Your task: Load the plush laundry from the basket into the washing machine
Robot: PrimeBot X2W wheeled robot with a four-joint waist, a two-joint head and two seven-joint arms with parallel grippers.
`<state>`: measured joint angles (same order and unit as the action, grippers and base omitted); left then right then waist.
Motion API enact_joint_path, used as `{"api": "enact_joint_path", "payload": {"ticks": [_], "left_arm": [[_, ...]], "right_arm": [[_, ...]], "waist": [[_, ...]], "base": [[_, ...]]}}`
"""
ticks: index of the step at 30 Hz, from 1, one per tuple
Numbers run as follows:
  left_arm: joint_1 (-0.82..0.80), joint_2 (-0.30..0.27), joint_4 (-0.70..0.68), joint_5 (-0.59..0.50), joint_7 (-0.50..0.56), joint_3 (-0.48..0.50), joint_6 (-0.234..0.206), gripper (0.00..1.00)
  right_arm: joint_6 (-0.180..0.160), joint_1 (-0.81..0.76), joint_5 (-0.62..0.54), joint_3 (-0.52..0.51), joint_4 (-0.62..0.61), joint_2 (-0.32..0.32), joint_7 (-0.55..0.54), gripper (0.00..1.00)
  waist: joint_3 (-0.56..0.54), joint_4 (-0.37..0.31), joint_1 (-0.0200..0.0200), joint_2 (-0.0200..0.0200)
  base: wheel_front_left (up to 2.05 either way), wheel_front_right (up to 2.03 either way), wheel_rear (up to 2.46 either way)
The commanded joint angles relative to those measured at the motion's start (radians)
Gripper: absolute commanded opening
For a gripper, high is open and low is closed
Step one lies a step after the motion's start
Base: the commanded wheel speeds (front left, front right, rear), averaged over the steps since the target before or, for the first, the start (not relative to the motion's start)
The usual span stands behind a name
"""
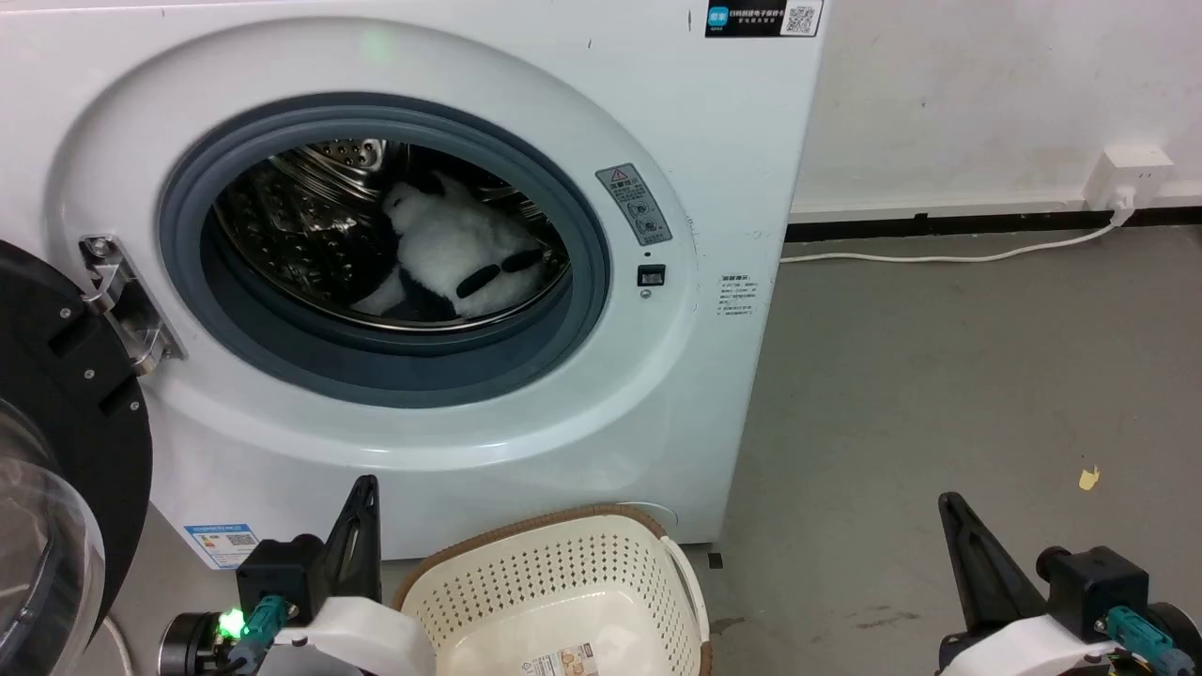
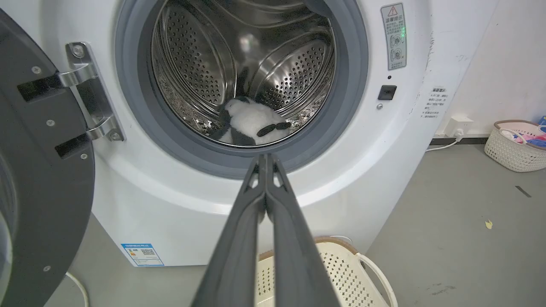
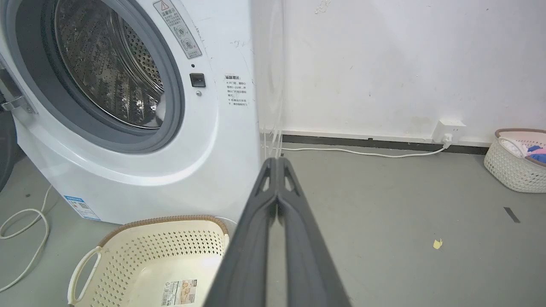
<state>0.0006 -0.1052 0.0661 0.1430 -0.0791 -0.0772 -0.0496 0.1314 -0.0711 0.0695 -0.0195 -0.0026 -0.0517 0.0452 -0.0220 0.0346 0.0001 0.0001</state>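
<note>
Washing machine drum [image 1: 291, 235], plush laundry [image 1: 460, 249] lying diagonally, head back-left

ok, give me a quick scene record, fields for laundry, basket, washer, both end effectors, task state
washing machine: door open, swung left
plush laundry: lying inside the drum
basket: on the floor before the machine, just a label sticker inside
left end effector: shut, empty, outside the drum
right end effector: shut, empty, over the floor right of the basket
task state: loading looks done, door not closed
</note>
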Motion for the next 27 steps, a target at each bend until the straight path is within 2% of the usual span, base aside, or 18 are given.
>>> {"api": "enact_joint_path", "payload": {"ticks": [1, 27], "left_arm": [[0.000, 0.007, -0.010, -0.014, 0.004, 0.007, 0.005, 0.00], [-0.001, 0.035, -0.043, -0.089, 0.048, 0.048, 0.031, 0.00]], "right_arm": [[0.000, 0.022, -0.011, 0.003, 0.002, 0.001, -0.004, 0.00], [-0.001, 0.051, -0.045, 0.013, 0.002, 0.001, -0.028, 0.00]], "waist": [[0.001, -0.001, -0.0001, -0.0001], [0.013, -0.021, -0.0001, -0.0001]], "base": [[0.00, 0.00, 0.00], [0.00, 0.00, 0.00]]}}
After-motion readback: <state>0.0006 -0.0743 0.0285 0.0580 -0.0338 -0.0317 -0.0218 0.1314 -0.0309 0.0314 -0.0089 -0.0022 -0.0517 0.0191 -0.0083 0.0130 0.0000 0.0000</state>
